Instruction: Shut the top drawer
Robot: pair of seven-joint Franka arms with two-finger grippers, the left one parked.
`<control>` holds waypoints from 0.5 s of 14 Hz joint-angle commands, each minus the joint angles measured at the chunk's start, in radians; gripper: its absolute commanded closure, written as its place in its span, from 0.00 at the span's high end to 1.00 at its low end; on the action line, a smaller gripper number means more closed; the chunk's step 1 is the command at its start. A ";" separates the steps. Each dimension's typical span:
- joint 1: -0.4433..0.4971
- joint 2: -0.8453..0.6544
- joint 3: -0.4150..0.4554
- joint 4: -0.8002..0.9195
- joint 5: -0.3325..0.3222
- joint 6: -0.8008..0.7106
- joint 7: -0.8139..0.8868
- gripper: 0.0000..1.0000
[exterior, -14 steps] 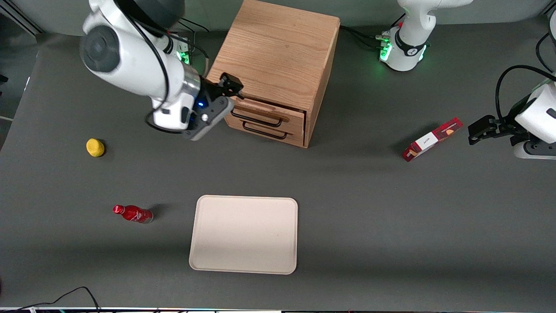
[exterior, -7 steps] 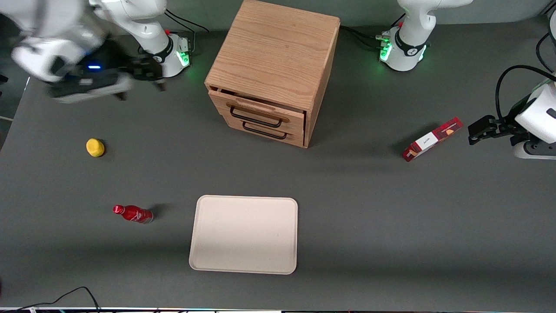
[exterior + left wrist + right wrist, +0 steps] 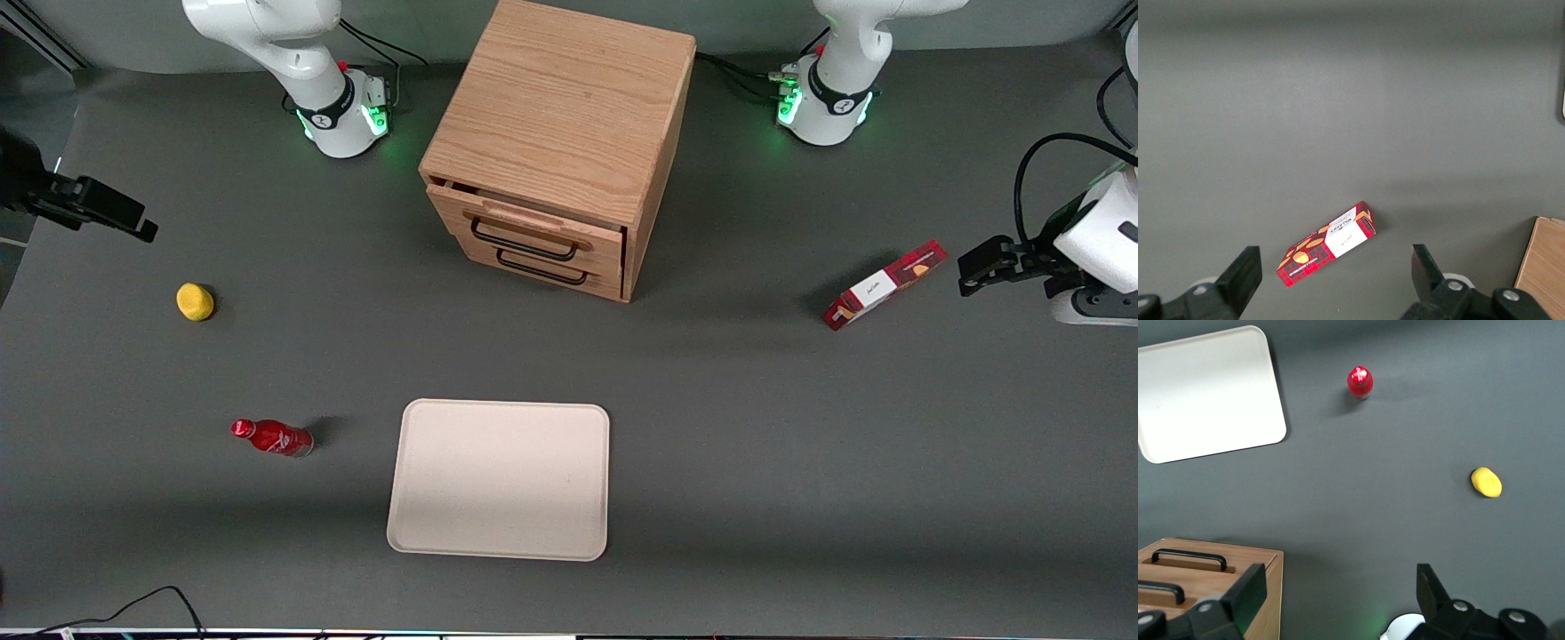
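1. My gripper [image 3: 133, 227], the black two-finger unit on my white right arm, hangs above the dark grey table [image 3: 756, 427] at the working arm's end, well apart from the light-oak two-drawer cabinet [image 3: 560, 133].
2. Its fingers [image 3: 1248, 590] stand spread apart with bare table showing between them. They hold nothing.
3. The top drawer [image 3: 533, 233], a shallow light-oak box with a raised wooden strip and a thin black wire handle on its front, sits in the cabinet's upper slot. It is not fully home: a dark gap shows along its upper edge beneath the cabinet top, and its front stands slightly proud of the carcass at the end nearer my arm.
4. The lower oak drawer front with only a black wire handle [image 3: 542, 267] sits directly beneath it.
5. A small yellow lemon-shaped object [image 3: 195, 301] rests on the table near my gripper, closer to the front camera than it.
6. A red bottle with a red cap [image 3: 271, 437] stands closer still to the front camera.
7. A cream rectangular tray [image 3: 498, 551] lies in front of the cabinet, well apart from it.
8. A red plaid snack box [image 3: 885, 284] lies toward the parked arm's end of the table.
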 commanded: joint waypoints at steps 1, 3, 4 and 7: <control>0.016 -0.152 0.000 -0.247 -0.009 0.139 0.040 1.00; 0.016 -0.181 0.000 -0.306 -0.009 0.174 0.040 1.00; 0.018 -0.174 0.002 -0.303 -0.011 0.174 0.037 1.00; 0.025 -0.140 0.006 -0.268 -0.038 0.171 0.035 1.00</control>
